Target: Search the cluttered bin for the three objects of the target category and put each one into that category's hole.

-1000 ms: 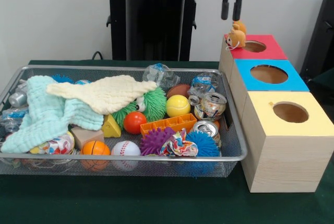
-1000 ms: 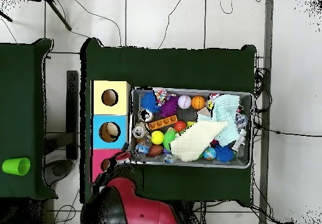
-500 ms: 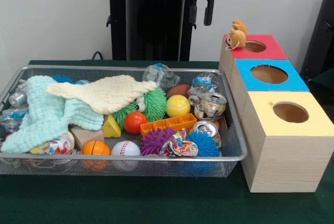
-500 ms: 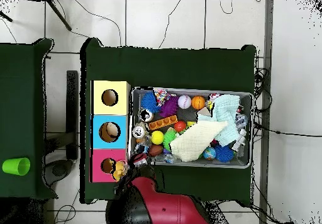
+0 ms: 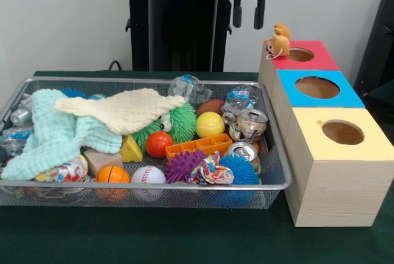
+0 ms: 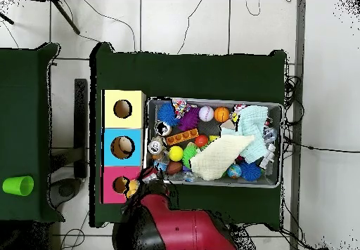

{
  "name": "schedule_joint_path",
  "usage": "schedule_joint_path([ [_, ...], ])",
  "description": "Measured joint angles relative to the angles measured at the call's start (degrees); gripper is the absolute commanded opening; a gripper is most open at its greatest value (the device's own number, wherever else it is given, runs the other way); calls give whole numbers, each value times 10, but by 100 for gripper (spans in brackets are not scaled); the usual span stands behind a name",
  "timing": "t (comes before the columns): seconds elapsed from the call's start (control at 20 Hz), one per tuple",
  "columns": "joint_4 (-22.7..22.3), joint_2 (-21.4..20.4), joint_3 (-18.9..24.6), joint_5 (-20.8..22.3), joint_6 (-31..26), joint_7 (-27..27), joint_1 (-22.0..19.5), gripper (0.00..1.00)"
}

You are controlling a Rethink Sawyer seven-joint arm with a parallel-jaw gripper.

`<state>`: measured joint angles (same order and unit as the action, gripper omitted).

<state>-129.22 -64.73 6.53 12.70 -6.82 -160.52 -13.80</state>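
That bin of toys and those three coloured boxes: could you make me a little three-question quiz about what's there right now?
1. True or false: the small orange plush toy is lying inside the mesh bin.
2. Which box stands nearest the front-view camera? A) red box B) blue box C) yellow box
3. Fill in: the gripper hangs above the bin's far edge with its fingers apart and holding ____.

Key
1. False: it sits on the red box's top, beside its hole.
2. C
3. nothing
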Motion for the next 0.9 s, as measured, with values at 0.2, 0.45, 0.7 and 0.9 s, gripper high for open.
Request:
schedule_joint_path([
  [0.2, 0, -21, 34, -13, -21, 0, -16, 100],
  [0.45, 0, -44, 76, -28, -50, 0, -52, 100],
  [0.7, 0, -47, 109, -28, -51, 0, -88, 100],
  [0.9, 0, -38, 111, -28, -51, 0, -86, 100],
])
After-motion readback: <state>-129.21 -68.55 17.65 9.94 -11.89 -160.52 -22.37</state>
